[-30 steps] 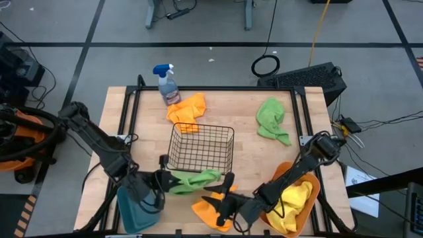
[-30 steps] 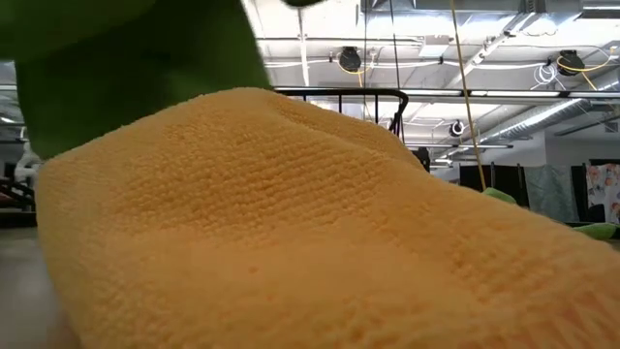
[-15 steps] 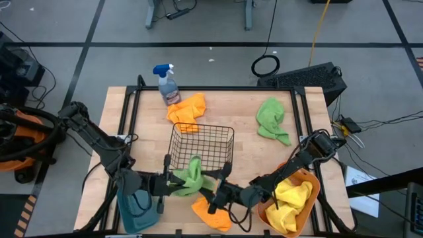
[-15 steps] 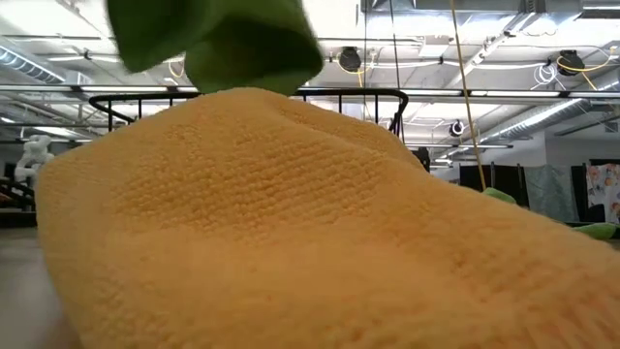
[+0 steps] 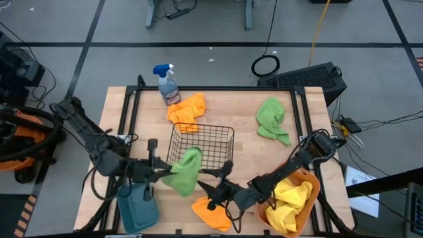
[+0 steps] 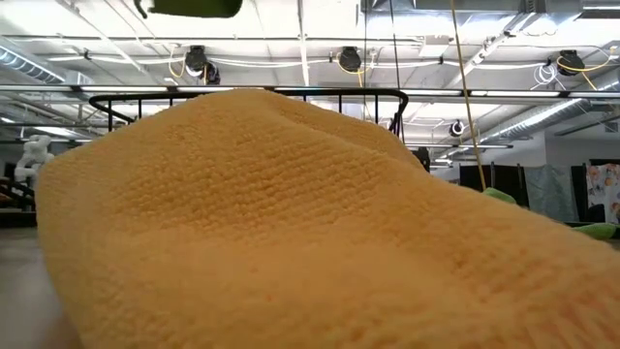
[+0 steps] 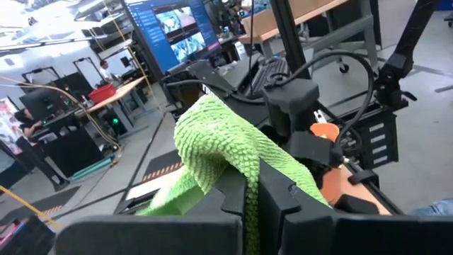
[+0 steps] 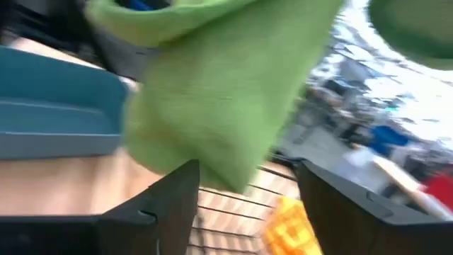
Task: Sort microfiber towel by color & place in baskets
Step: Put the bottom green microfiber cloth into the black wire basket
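We see the left gripper (image 5: 160, 173) near the front of the wooden table (image 5: 244, 145), with its two dark fingers pressed together on a soft green microfiber towel (image 5: 184, 170). The towel hangs from them in the air, just in front of the black wire-mesh basket (image 5: 202, 147) and beside the small teal plastic tub (image 5: 137, 206). In the left wrist view we see the same green cloth (image 7: 226, 145) pinched between the fingers.

The right gripper (image 5: 213, 190) is just to the right of the hanging towel, well above an orange towel (image 5: 210, 213) that lies on the table's front edge. Its fingers (image 8: 164, 202) stand apart, and the green towel shows between them.

The bigger orange plastic tub (image 5: 309, 186) sits at the front right with a yellow towel (image 5: 291, 199) inside it.

Farther back, another orange towel (image 5: 186, 110) lies next to a spray bottle with a blue cap (image 5: 166, 84). Another green towel (image 5: 271, 119) lies on the back right of the table.

In the low view, the orange towel (image 6: 291, 233) fills more than half the picture.
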### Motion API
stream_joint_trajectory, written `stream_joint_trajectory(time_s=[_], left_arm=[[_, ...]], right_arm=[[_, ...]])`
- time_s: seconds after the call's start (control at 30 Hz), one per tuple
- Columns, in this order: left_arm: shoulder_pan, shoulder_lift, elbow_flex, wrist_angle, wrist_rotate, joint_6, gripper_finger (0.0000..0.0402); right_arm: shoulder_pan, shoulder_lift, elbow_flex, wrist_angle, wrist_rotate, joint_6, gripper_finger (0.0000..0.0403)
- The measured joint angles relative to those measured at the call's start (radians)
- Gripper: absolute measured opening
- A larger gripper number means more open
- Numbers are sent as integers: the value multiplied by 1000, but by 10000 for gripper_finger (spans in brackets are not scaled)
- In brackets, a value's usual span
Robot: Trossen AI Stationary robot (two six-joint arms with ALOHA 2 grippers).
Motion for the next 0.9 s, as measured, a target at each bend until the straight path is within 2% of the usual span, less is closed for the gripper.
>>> stream_joint_trajectory(time_s=[0.17, 0.37, 0.6, 0.73, 0.9], left_arm=[[0, -15, 0, -10, 0, 2, 11], [0, -12, 0, -12, 27, 2, 11], [0, -11, 0, -118, -16, -51, 11], [0, -11, -2, -177, -29, -116, 11], [0, -11, -37, -167, -26, -151, 11]], right_arm=[[-54, 0, 0, -32, -172, 117, 187], [-100, 0, 0, -42, -215, 191, 143], [-60, 0, 0, -10, -222, 90, 13], [-19, 0, 0, 106, -223, -32, 14], [19, 0, 0, 236, -223, -163, 3]])
